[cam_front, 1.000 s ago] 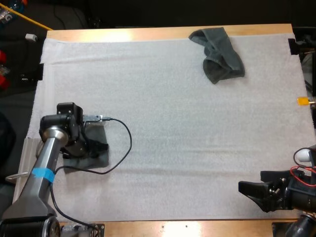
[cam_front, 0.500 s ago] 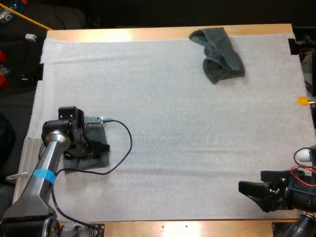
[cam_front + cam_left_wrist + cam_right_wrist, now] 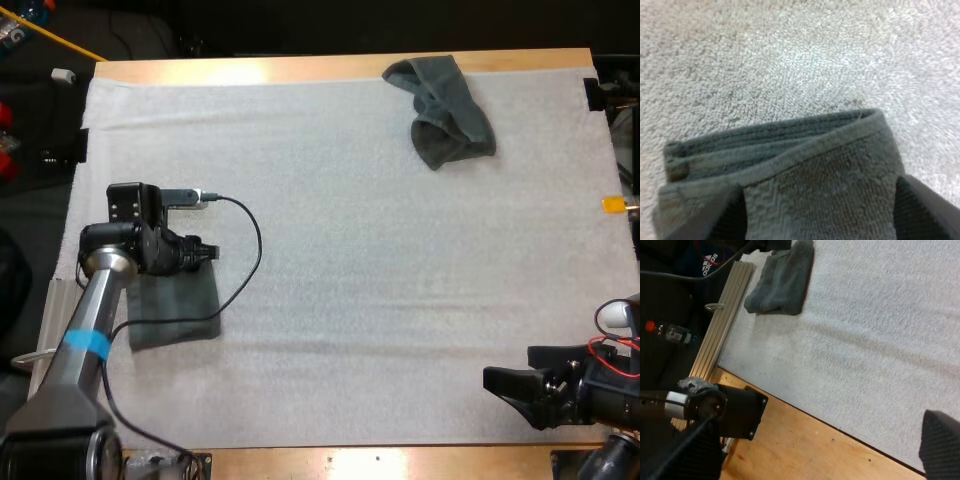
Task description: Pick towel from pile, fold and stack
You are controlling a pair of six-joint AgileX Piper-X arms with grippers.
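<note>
A folded dark grey-green towel (image 3: 176, 306) lies flat on the white mat (image 3: 340, 250) near its left edge. My left gripper (image 3: 205, 250) hovers just past the towel's far edge, open. In the left wrist view its fingers (image 3: 922, 212) stand wide apart over the layered folded towel (image 3: 805, 165), and my left gripper (image 3: 820, 200) holds nothing. A crumpled towel (image 3: 445, 110) sits at the far side of the mat, right of centre. My right gripper (image 3: 500, 381) rests open near the front right corner. In the right wrist view its fingers (image 3: 940, 442) stand apart, with the folded towel (image 3: 782, 280) far off.
An aluminium rail (image 3: 725, 315) runs along the mat's left side, with a black base plate (image 3: 742, 412) on the wooden table edge (image 3: 400, 462). A bottle (image 3: 667, 332) lies off the table. The mat between the two towels is bare.
My left gripper has risen off the folded towel and swung toward the far side, uncovering the towel. The right arm and the crumpled towel have not moved.
</note>
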